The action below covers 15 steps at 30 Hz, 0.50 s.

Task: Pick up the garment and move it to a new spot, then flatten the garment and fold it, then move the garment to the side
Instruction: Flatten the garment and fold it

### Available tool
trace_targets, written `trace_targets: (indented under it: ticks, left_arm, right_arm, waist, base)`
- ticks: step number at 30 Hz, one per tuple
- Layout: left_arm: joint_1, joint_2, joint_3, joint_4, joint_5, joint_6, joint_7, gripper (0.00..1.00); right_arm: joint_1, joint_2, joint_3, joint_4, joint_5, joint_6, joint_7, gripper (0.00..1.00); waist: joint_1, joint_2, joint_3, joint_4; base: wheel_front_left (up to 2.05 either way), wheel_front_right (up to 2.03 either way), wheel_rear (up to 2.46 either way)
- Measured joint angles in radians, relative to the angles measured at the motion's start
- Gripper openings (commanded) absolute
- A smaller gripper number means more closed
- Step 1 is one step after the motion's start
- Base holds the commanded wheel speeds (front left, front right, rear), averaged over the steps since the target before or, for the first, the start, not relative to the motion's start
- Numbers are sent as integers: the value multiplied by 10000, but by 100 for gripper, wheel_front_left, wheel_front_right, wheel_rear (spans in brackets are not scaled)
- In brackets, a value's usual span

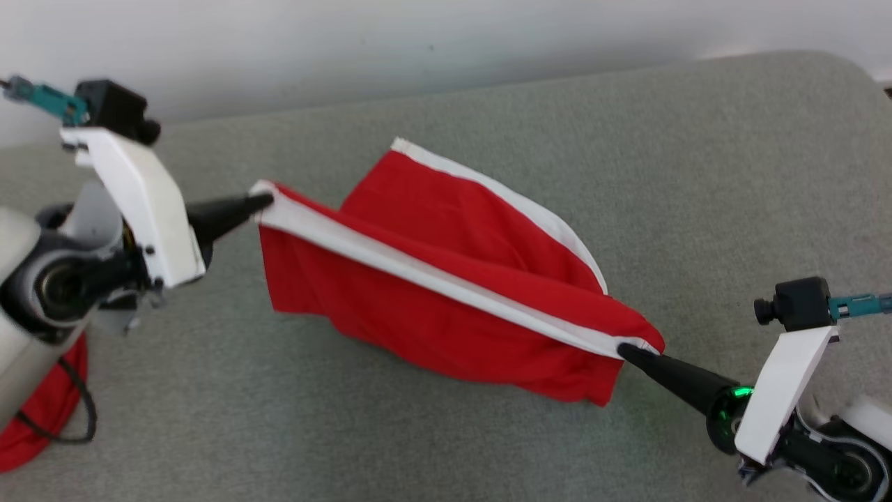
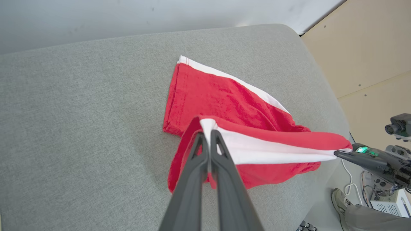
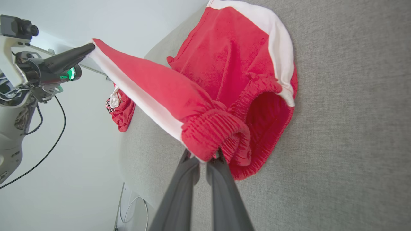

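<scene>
The garment (image 1: 446, 279) is a pair of red shorts with white side stripes and an elastic waistband (image 3: 221, 128). It hangs stretched between my two grippers above the grey cushioned surface (image 1: 627, 174). My left gripper (image 1: 265, 201) is shut on one end of a white stripe (image 2: 273, 150), at a leg hem. My right gripper (image 1: 624, 348) is shut on the waistband end of the same stripe. The far leg (image 2: 208, 93) still rests on the surface. In the left wrist view the left gripper (image 2: 208, 134) pinches the stripe's corner, and the right gripper (image 2: 337, 153) shows at the right.
Another red cloth (image 1: 42, 411) lies at the surface's left edge, under my left arm. A pale wall (image 1: 348, 42) runs behind the surface. Beyond the surface's right end are a beige panel (image 2: 369, 48), cables, and a person's shoe (image 2: 340, 199).
</scene>
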Motion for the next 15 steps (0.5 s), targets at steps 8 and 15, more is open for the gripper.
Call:
trace_targets:
  ticks: [8,15]
  left_arm:
    - [-1718,-1177,56,2046,988,-493,-414,0]
    - [-2633,-1689,-100,3647,1360,-713,-173,0]
  right_arm:
    - [-265,692,-416,424,-88,0,-267,0]
    - [-407,1415,-796,470,-134,0,-343,0]
  waist:
    - [0,0,1105,-543]
    - [1,0,1879,-1232]
  base:
    - [0,0,0]
    - [0,0,0]
